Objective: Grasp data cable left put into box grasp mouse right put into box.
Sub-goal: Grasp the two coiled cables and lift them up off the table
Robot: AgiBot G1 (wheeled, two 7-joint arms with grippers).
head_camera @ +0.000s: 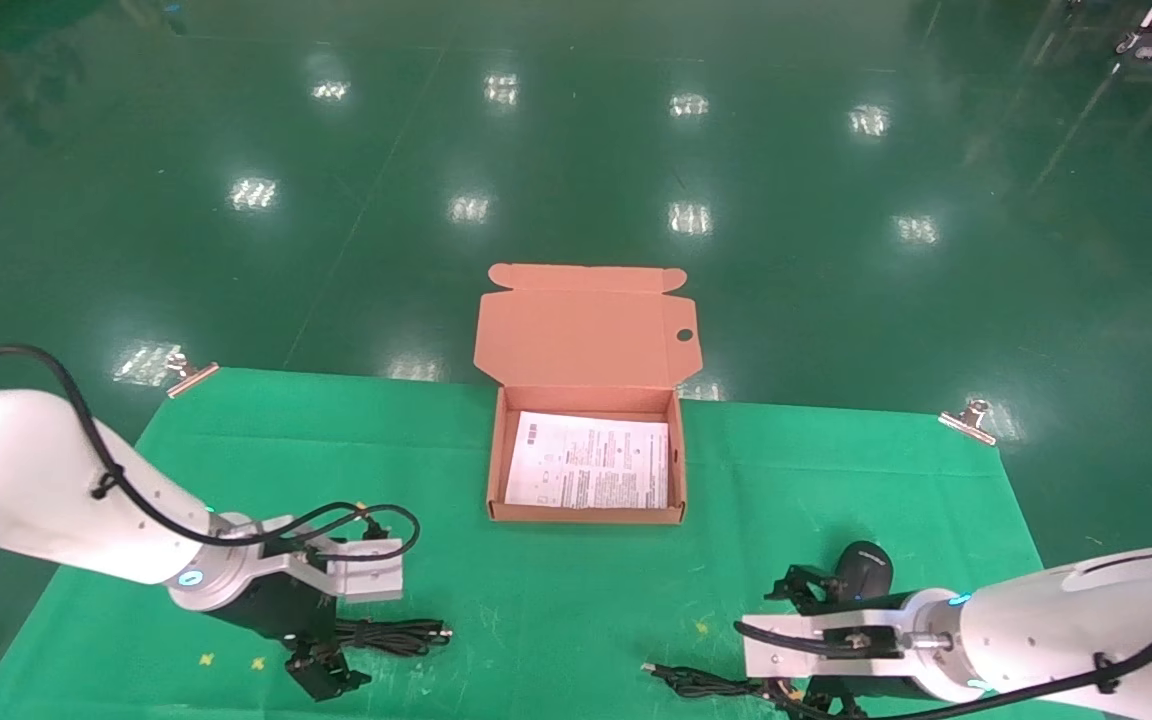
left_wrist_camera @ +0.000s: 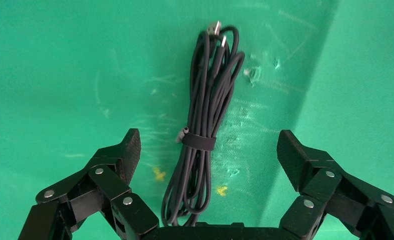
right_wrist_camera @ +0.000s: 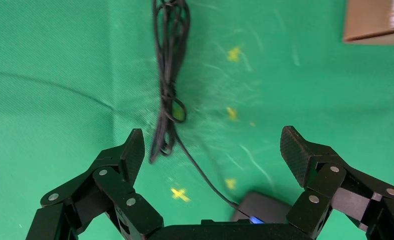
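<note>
The data cable point(head_camera: 396, 632) lies on the green cloth, tied by a black band. My left gripper point(head_camera: 351, 635) is open, low over it. In the left wrist view the cable point(left_wrist_camera: 204, 120) lies lengthwise between the spread fingers of that gripper point(left_wrist_camera: 209, 150), touching neither. The black mouse point(head_camera: 864, 570) sits at the front right. My right gripper point(head_camera: 801, 645) is open beside it. In the right wrist view the mouse point(right_wrist_camera: 264, 210) sits close to the palm of that gripper point(right_wrist_camera: 212, 150), and its thin cord point(right_wrist_camera: 167, 100) runs away in a loose bundle. The box point(head_camera: 586, 515) stands open at the middle.
A printed paper sheet point(head_camera: 588, 472) lies in the box, whose lid point(head_camera: 586, 325) stands up at the back. The mouse's cord bundle point(head_camera: 706, 683) lies near the table's front edge. Metal clips point(head_camera: 191, 375) point(head_camera: 971, 420) hold the cloth at the far corners.
</note>
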